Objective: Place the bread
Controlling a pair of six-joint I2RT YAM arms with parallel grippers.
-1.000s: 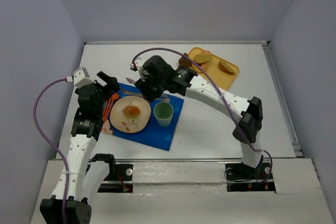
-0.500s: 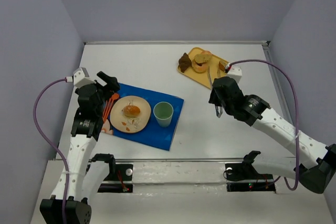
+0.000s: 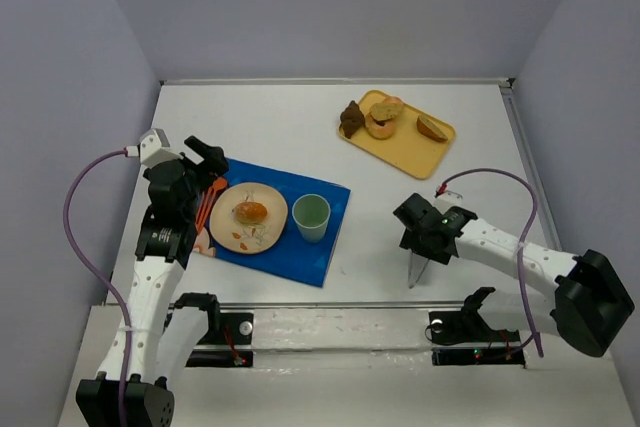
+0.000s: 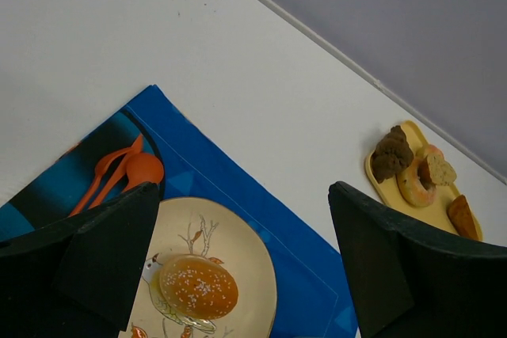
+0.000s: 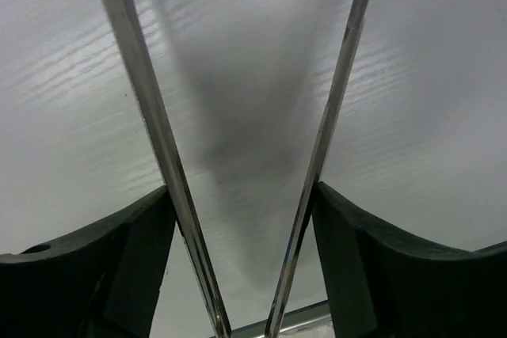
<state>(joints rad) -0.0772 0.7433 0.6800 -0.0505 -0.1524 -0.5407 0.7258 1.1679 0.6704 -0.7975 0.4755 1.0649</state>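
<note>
Bread (image 3: 249, 212) sits about centre on the patterned plate (image 3: 274, 206), left-centre of the top view. In my left wrist view it's at bottom centre (image 4: 198, 286), with a seeded top. The plate lies on a blue mat (image 3: 312, 252).

A green cup (image 3: 311, 217) stands upright just right of the plate, also on the mat, close to the rim; I can't tell if they touch. Orange utensils (image 3: 210, 199) lie along the plate's left side.

Left pincer (image 3: 208, 159) hangs over the mat's upper-left corner, above the utensils. Its jaws are wide apart and hold nothing.

Right pincer (image 3: 413, 272) is at lower right of the frame, well away from the mat, over bare worktop (image 3: 370, 187). Its thin metal blades are spread, and only worktop shows between them in the wrist view.

A yellow tray (image 3: 408, 150) is at upper right, well apart from the plate. It carries a dark lumpy pastry (image 3: 351, 118) on its left edge, a ring-shaped piece (image 3: 378, 128) with a bread chunk (image 3: 389, 107) on it, and a wedge slice (image 3: 432, 128).
</note>
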